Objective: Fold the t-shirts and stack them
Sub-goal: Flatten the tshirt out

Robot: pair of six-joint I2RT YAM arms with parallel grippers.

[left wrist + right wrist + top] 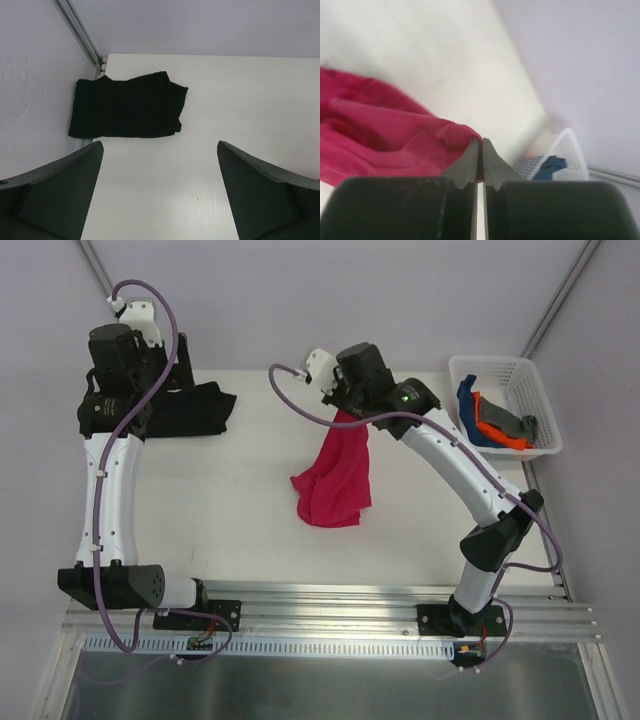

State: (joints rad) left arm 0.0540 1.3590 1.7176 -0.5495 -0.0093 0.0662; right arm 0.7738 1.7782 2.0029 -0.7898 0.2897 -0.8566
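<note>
A crimson-pink t-shirt hangs from my right gripper above the middle of the table, its lower end bunched on the surface. In the right wrist view the gripper is shut on an edge of the pink cloth. A folded black t-shirt lies at the far left corner; it also shows in the left wrist view. My left gripper is open and empty, held above the table just short of the black shirt. Blue, orange and grey shirts lie in the basket.
A white plastic lattice basket stands at the far right corner, seen blurred in the right wrist view. The white table ends at metal rails along the near edge. Walls close in on the left and back.
</note>
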